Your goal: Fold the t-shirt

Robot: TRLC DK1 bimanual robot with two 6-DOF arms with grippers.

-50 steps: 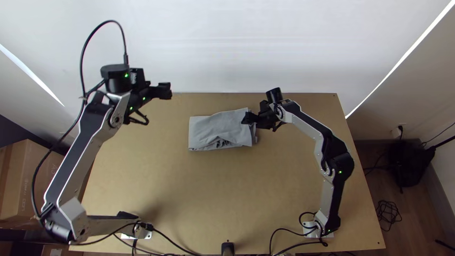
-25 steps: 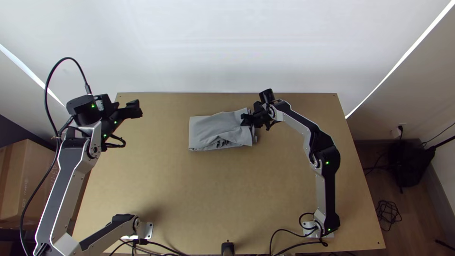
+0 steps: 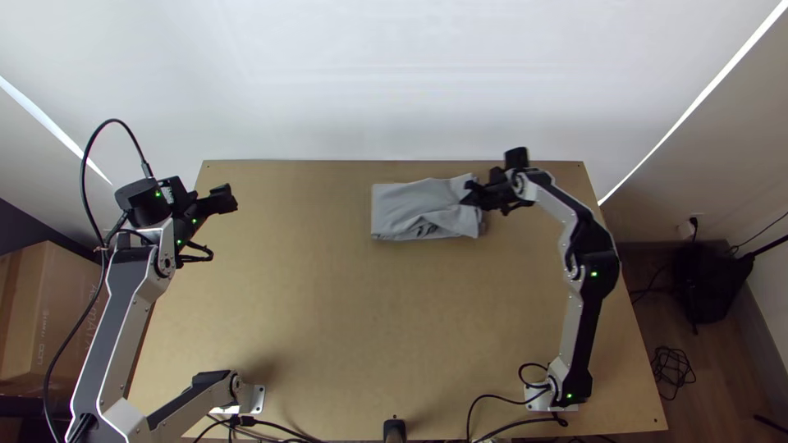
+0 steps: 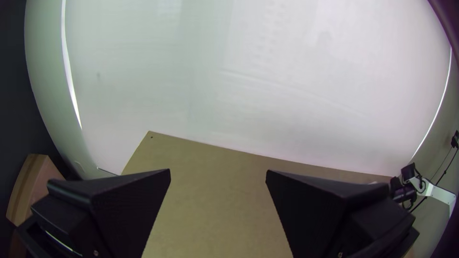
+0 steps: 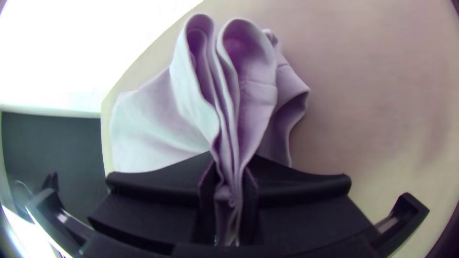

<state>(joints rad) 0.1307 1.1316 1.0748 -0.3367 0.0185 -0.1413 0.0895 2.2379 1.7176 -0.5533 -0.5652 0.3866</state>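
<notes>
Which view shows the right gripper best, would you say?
The right wrist view: the right gripper is close up, pinching the t-shirt. The top view shows it smaller, at the t-shirt's end; the left wrist view, far off.

In the top view, the t-shirt (image 3: 398,205) lies on the tabletop (image 3: 328,320), above the frame's centre, one end between the right gripper's (image 3: 474,197) fingers (image 5: 153,181). The left gripper (image 3: 229,199) is at upper left, well apart from it. A box (image 3: 41,328) stands left of the tabletop; a tangled cable (image 3: 673,369) lies on the floor (image 3: 722,385), lower right.
</notes>
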